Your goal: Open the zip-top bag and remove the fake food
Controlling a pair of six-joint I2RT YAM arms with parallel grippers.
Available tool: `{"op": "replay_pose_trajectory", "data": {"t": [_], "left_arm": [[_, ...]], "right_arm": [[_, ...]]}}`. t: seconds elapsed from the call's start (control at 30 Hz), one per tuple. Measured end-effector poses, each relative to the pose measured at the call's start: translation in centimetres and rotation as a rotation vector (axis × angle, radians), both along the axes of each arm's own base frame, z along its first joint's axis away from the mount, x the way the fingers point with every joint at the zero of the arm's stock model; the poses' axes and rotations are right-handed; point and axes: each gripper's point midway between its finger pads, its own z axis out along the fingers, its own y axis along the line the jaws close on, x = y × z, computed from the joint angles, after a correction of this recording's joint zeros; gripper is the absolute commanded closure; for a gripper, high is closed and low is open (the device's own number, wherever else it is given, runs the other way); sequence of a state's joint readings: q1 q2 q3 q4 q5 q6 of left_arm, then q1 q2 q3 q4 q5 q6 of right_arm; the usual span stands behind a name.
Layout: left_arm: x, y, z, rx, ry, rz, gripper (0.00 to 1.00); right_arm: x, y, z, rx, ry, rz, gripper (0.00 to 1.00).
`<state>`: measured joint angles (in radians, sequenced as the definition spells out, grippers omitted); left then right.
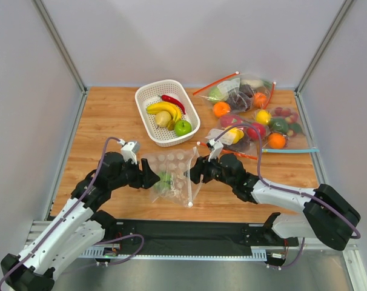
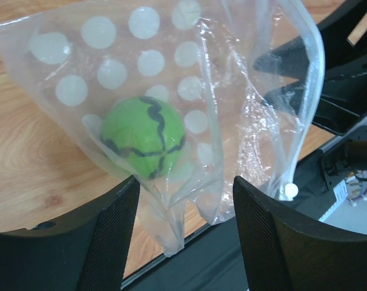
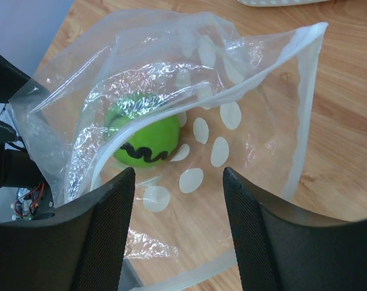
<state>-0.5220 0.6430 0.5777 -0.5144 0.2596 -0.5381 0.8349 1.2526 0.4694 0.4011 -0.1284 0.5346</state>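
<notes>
The polka-dotted zip-top bag (image 1: 172, 174) sits on the wooden surface (image 1: 111, 121) between the two arms, just in front of the white basket (image 1: 154, 86). Its mouth is open, and the clear rim gapes toward the right arm. One piece of fake food is inside it: a round green fruit with dark wavy stripes (image 2: 144, 136), resting low in the bag against the dotted wall.

The left pincer (image 2: 185, 194) is spread wide. A crumpled lower corner of the bag hangs between its fingers (image 2: 111, 236), but they are not clamped on it. The right pincer (image 3: 178, 182) is also wide apart. The bag's open rim and dotted wall lie between its fingers (image 3: 105, 236), with no squeeze visible.

The basket holds a yellow banana (image 1: 164, 109), a thin red chili (image 1: 173, 102), a yellowish round fruit (image 1: 163, 119) and a green apple (image 1: 183, 127).

To the right of the basket lie clear undotted bags, partly overlapping. One with a red-orange strip (image 1: 241, 94) holds an orange and dark grapes. One with a blue strip (image 1: 283, 130) holds another orange and red and green pieces.
</notes>
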Motion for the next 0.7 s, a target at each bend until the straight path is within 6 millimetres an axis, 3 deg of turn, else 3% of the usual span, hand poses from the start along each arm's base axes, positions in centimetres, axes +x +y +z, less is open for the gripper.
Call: {"op": "replay_pose_trajectory", "data": {"t": [0.33, 0.57, 0.7], "left_arm": [[0.8, 2.0, -2.0, 0.016, 0.04, 0.178, 0.27], [1.5, 2.9, -0.7, -0.078, -0.034, 0.294, 0.22], [2.1, 2.9, -1.6, -0.095, -0.018, 0.33, 0.19]], "right_arm": [[-0.2, -0.6, 0.3, -0.006, -0.014, -0.006, 0.38], [-0.4, -0.9, 0.2, -0.019, -0.015, -0.008, 0.38], [-0.4, -1.0, 0.1, -0.023, -0.012, -0.007, 0.38]]}}
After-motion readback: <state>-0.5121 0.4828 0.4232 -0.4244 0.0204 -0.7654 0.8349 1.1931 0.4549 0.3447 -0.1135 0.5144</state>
